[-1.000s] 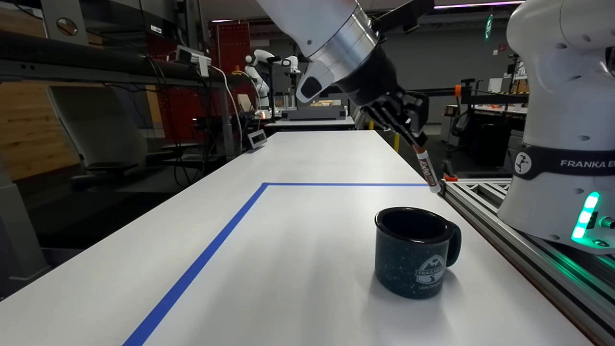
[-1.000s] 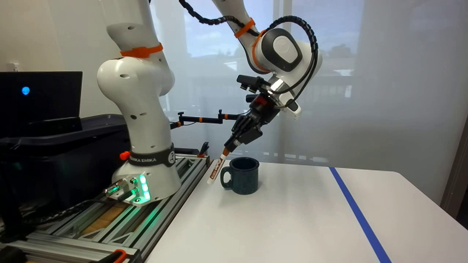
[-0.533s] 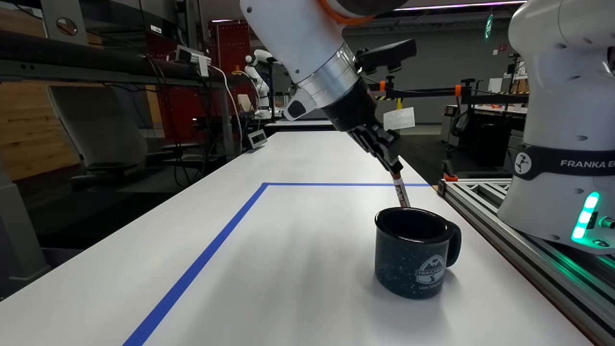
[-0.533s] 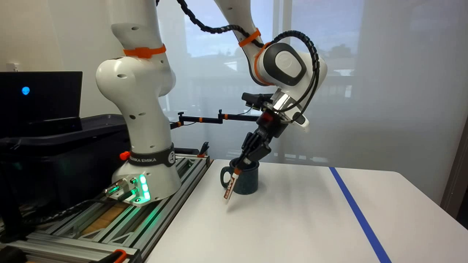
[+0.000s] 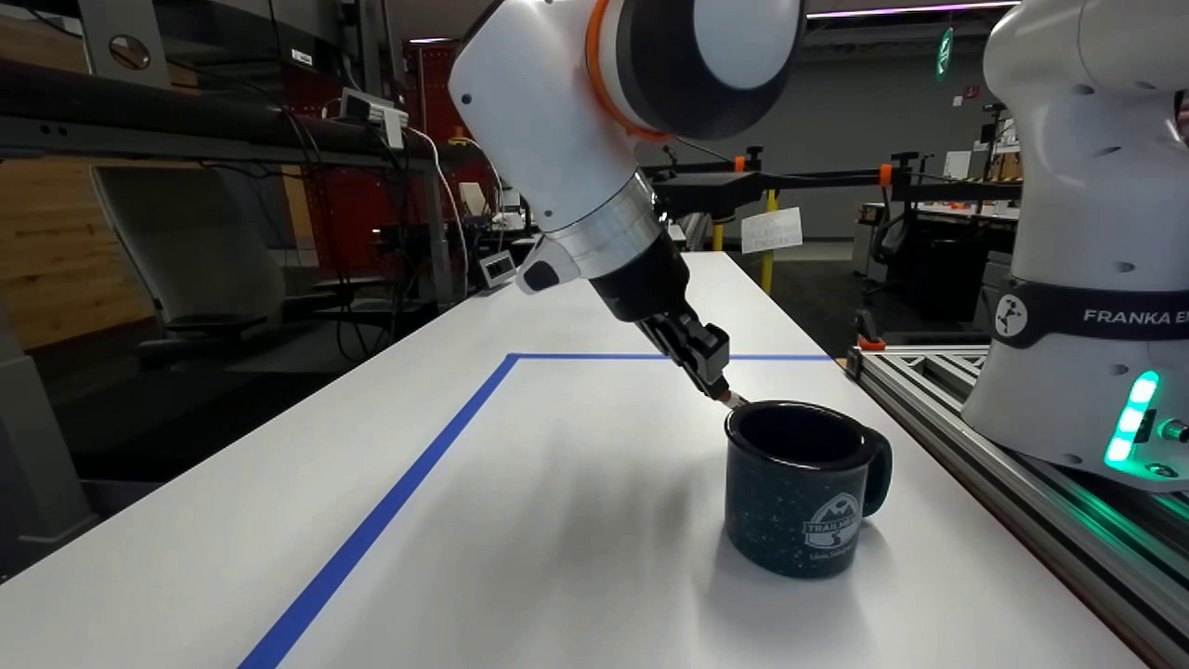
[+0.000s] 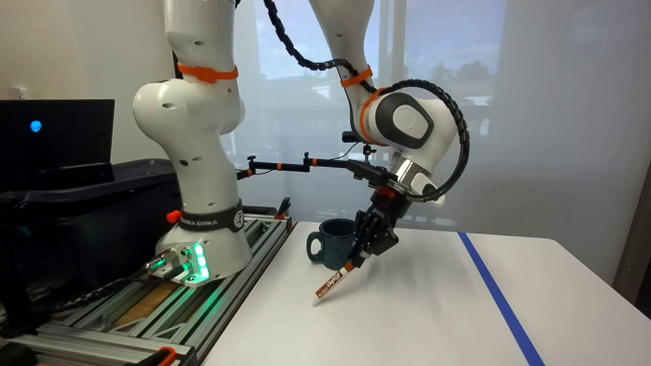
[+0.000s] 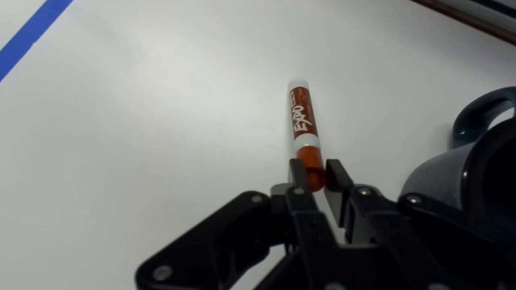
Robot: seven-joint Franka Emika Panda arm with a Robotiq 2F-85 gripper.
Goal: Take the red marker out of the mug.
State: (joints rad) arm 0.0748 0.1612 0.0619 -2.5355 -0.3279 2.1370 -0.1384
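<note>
The red marker [image 6: 333, 285] is a white pen with a red-brown label and cap. My gripper [image 6: 356, 261] is shut on its cap end, and the fingers [image 7: 298, 173] stand on both sides of the cap in the wrist view. The marker [image 7: 303, 114] slants down outside the mug, its white end close to the table; I cannot tell whether it touches. In an exterior view the mug hides most of the marker [image 5: 737, 401]. The dark navy mug [image 5: 790, 506] stands upright beside the gripper and also shows in the wrist view [image 7: 437, 175]. Its inside bottom is hidden.
The white table [image 6: 432, 305] carries a blue tape line [image 6: 501, 297]. The robot's base [image 6: 208, 249] stands on a metal rail frame along the table edge. The mug's handle [image 6: 311, 247] points toward the base.
My gripper has moved down and away from the base side, carrying the marker past the mug. The marker has tilted flatter and its end is lower. The mug has not moved.
</note>
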